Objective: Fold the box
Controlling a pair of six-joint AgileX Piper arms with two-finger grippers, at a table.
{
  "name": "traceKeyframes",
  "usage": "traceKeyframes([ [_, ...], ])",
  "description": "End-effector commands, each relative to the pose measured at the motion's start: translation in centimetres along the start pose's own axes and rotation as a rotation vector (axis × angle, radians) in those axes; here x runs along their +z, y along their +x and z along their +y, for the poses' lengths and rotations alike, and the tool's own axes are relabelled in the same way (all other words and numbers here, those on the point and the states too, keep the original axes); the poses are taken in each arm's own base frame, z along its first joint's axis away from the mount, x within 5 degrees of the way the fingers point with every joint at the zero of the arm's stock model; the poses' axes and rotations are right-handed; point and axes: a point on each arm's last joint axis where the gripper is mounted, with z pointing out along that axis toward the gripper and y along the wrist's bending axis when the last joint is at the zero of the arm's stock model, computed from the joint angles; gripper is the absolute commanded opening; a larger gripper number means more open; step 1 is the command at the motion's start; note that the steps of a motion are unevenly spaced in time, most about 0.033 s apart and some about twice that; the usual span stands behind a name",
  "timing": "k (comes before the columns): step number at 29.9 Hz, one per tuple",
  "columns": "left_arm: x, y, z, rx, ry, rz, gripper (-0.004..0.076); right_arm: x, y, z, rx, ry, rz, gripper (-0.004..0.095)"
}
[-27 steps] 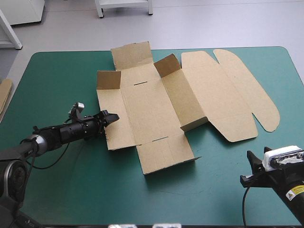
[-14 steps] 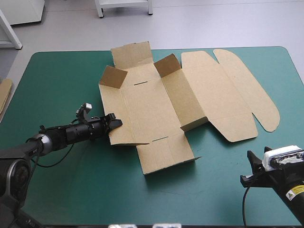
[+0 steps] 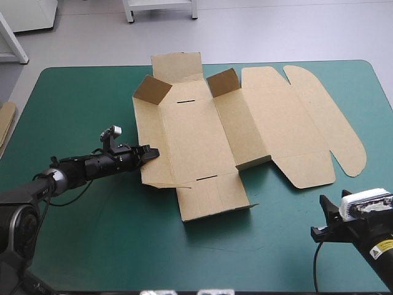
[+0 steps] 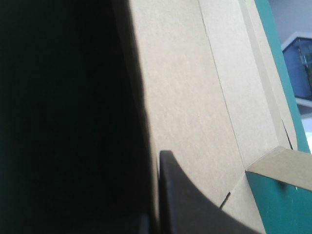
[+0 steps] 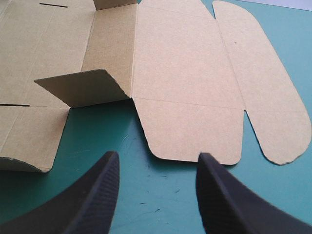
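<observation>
Left gripper (image 3: 149,152) pinches left wall of box (image 3: 196,141); wall stands steeper than before. Box slid right. Right gripper (image 5: 158,156) same spot, 2 fingers wide apart.

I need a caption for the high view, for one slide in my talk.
Left gripper holds the raised left wall of the brown box; right gripper hovers open, apart.
</observation>
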Motion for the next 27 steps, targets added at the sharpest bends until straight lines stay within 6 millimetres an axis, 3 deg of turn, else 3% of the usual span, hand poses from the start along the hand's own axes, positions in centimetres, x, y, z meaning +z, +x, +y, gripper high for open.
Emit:
traceKeyframes([
  [1, -0.8, -2.0, -3.0, 0.185, 0.096, 0.034, -0.0008, -0.4, -1.6, -0.1, -0.011, 0.008, -0.086, 0.0459],
  [10, -2.9, -6.4, -5.7, 0.616, -0.077, 0.276, -0.0008, -0.4, -1.5, -0.1, -0.011, 0.007, -0.080, 0.0459],
  [18, -5.6, -10.7, -8.9, 0.893, -0.207, 0.277, -0.0008, -0.4, -1.5, 0.0, -0.001, 0.000, -0.081, 0.0459],
  [23, -6.6, -12.3, -10.6, 1.131, -0.289, 0.283, -0.0008, -0.4, -1.6, 0.0, -0.001, 0.000, -0.083, 0.0459],
  [27, -5.9, -12.5, -12.9, 1.429, -0.316, 0.298, -0.0008, -0.4, -1.6, 0.0, -0.001, 0.000, -0.083, 0.0459],
])
